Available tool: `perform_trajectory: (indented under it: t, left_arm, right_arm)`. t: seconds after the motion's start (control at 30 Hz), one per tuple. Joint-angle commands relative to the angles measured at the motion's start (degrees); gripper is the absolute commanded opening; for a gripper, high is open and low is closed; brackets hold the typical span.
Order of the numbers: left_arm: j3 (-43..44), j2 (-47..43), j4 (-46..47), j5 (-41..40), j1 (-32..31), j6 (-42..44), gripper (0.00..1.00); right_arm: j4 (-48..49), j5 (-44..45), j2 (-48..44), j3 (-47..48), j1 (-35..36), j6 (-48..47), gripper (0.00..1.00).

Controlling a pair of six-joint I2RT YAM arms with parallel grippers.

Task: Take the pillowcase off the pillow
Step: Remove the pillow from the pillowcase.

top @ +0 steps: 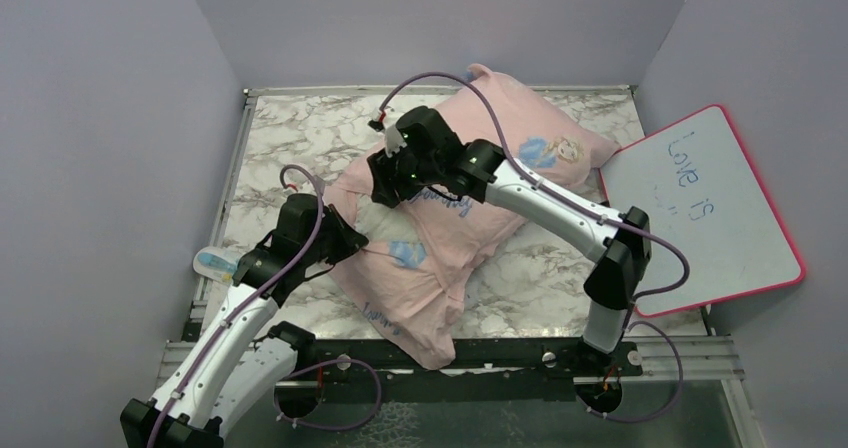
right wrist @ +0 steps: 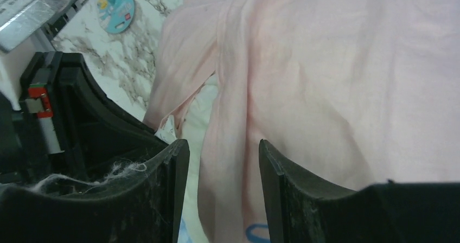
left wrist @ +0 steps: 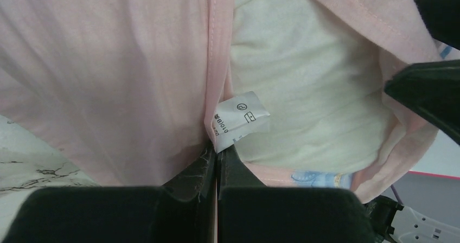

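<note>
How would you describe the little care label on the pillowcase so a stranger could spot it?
Start at the pink pillowcase on the marble table, and find its open edge where the white pillow shows. The care label sticks out of that hem, right beside the left end effector: the only small white printed tab there.

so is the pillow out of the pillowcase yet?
Mostly in: only a white patch of pillow shows at the pillowcase opening; fabric covers the rest.

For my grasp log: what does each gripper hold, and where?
The left gripper pinches the pillowcase at its hem beside the care label. The right gripper holds nothing, jaws apart around a fold.
</note>
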Motion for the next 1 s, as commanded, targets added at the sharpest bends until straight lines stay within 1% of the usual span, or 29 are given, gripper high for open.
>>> perform_trajectory:
  t: [0.0, 0.03, 0.07, 0.1, 0.13, 0.17, 0.2, 0.23, 0.27, 0.37, 0.43, 0.53, 0.6, 0.67, 0.7, 0.8, 0.83, 0.87, 0.9, 0.93, 0.97]
  left_arm:
    - [-1.80, -1.08, -2.86, 0.06, 0.22, 0.36, 0.00]
    - [-1.71, -1.42, -2.84, -0.34, 0.17, 0.22, 0.00]
    - [-1.59, -1.76, -2.89, -0.76, 0.21, 0.05, 0.00]
    - [-1.56, -2.09, -2.89, -1.17, 0.22, -0.08, 0.00]
    - [-1.55, -2.18, -2.94, -1.35, 0.22, -0.16, 0.00]
    - [-1.44, -2.26, -2.98, -1.54, 0.22, -0.16, 0.00]
    - [-1.35, -2.20, -3.26, -1.86, 0.22, -0.19, 0.00]
    - [-1.13, -2.14, -3.59, -2.25, 0.22, -0.38, 0.00]
    - [-0.98, -1.96, -3.87, -2.69, 0.22, -0.44, 0.00]
    - [0.16, -1.20, -5.64, -5.10, 0.22, -0.17, 0.00]
    - [1.37, -0.24, -8.91, -8.74, 0.22, 0.18, 0.00]
    - [3.17, 0.85, -15.16, -15.27, 0.22, 0.61, 0.00]
    - [3.76, 0.59, -18.24, -18.93, 0.23, 0.37, 0.00]
    - [3.97, 0.19, -19.17, -19.99, 0.22, -0.09, 0.00]
    - [3.93, 0.20, -18.67, -19.48, 0.22, 0.09, 0.00]
    - [4.29, 1.11, -14.71, -15.47, 0.23, 2.75, 0.00]
    - [4.68, 1.59, -13.00, -13.67, 0.22, 4.27, 0.05]
    - [5.47, 2.03, -11.49, -12.52, 0.22, 5.43, 0.14]
    - [6.66, 2.73, -10.58, -12.13, 0.22, 6.33, 0.26]
    - [8.14, 3.60, -9.97, -12.19, 0.26, 7.12, 0.41]
    - [9.94, 4.31, -9.23, -12.50, 0.22, 8.10, 0.50]
  right_arm:
    - [-5.06, 3.63, 5.78, 4.18, 1.99, -5.07, 0.55]
    - [-5.10, 6.41, 6.87, 4.59, 2.25, -5.35, 0.54]
    - [-5.43, 10.54, 8.02, 5.27, 2.53, -5.57, 0.51]
    - [-5.90, 14.59, 9.11, 6.49, 2.57, -5.50, 0.46]
    - [-6.33, 19.18, 10.08, 7.78, 2.62, -4.92, 0.37]
    - [-6.73, 23.34, 10.65, 9.29, 2.60, -4.25, 0.22]
    - [-6.90, 27.57, 10.74, 10.58, 2.61, -2.72, 0.10]
    - [-6.43, 30.34, 10.11, 11.01, 2.50, -2.05, 0.02]
    - [-4.71, 31.78, 8.23, 10.19, 2.26, -2.03, 0.01]
    - [3.70, 34.69, 1.77, 3.35, -0.41, -1.63, 0.01]
    - [3.28, 33.93, -0.53, 2.18, -5.01, 1.10, 0.01]
    - [-0.03, 29.87, -2.57, -0.40, -12.49, 4.74, 0.01]
    - [0.29, 28.29, -4.52, -4.74, -14.22, 5.55, 0.01]
    - [1.20, 23.94, -6.22, -9.34, -14.34, 5.82, 0.01]
    - [2.01, 20.40, -6.90, -11.70, -14.33, 6.31, 0.01]
    - [5.82, 9.88, -9.23, -19.13, -14.25, 8.13, 0.01]
    - [7.51, 7.21, -10.03, -21.49, -14.25, 8.60, 0.01]
    - [8.71, 4.84, -10.71, -23.58, -14.24, 9.17, 0.01]
    - [9.61, 3.27, -11.38, -25.08, -14.25, 9.32, 0.01]
    - [10.19, 1.72, -11.64, -26.24, -14.25, 9.12, 0.01]
    - [10.33, 0.22, -11.88, -26.97, -14.25, 8.57, 0.01]
